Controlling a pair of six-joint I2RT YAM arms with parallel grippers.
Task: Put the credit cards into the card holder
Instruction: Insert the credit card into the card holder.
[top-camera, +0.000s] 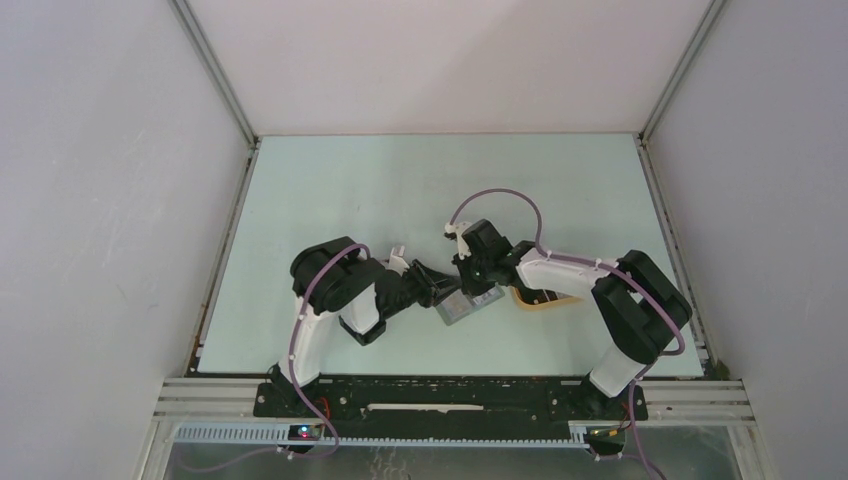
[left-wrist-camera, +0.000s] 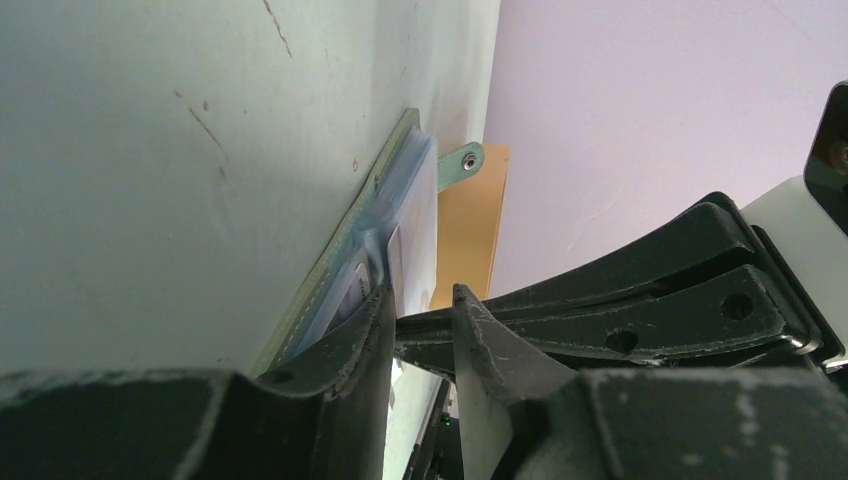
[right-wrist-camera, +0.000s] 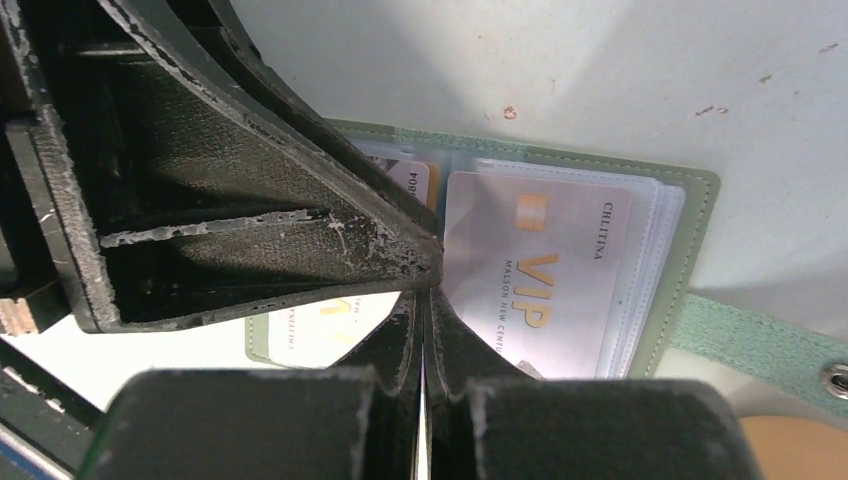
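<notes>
Card holder (right-wrist-camera: 700, 200), open on desk (top-camera: 400, 190), pale VIP card (right-wrist-camera: 540, 270) pocketed; left gripper (left-wrist-camera: 420, 300) jaws apart, bracing a sleeve; right gripper (right-wrist-camera: 422, 300) jaws together at the fold; insertion step, next likely pushing second pale card (right-wrist-camera: 300, 330) home.

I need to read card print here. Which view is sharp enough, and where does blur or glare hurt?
Right wrist: VIP card print sharp, faint sheen only, though dark fingers hide much of the card holder. Left wrist: holder edge-on, print unreadable. Top external: even light, cards too small.

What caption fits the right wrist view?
Shut right gripper at the open card holder, a pale VIP card in its clear sleeve.
</notes>
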